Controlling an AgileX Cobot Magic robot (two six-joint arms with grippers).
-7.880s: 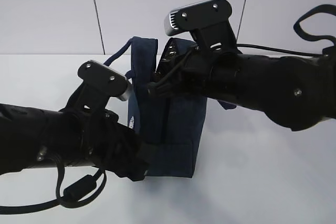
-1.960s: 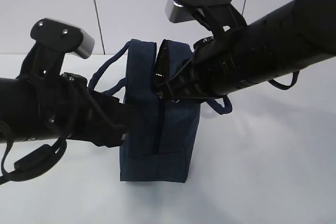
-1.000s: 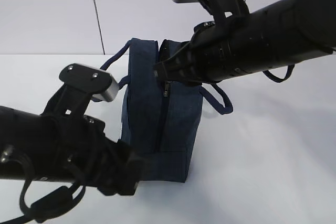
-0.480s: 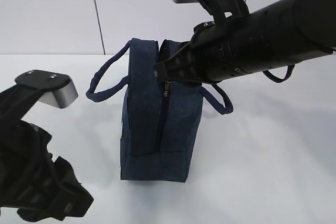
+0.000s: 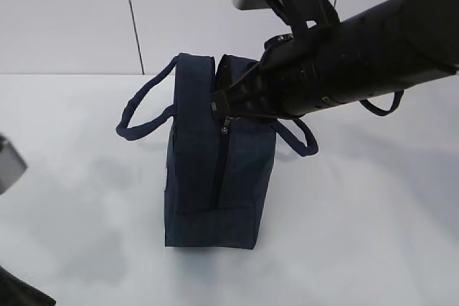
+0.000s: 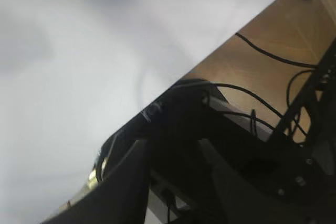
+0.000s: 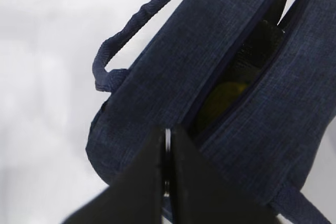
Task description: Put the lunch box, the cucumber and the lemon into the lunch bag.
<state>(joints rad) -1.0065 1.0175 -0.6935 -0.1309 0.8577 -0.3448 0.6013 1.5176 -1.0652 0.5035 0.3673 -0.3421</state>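
the lunch bag (image 5: 219,166) is standing upright mid-table, the lemon (image 7: 223,100) showing inside. the right gripper (image 7: 167,169) is pinching shut on the zipper pull (image 7: 167,139). the left arm is withdrawing toward 7 o'clock; its jaws cannot be judged.

Setting was a robot test lab. Plain white counter (image 5: 373,234) against bare pale wall panels (image 5: 64,19); loose black cables (image 6: 262,53) trailed over a brown floor (image 6: 273,35) beside it.
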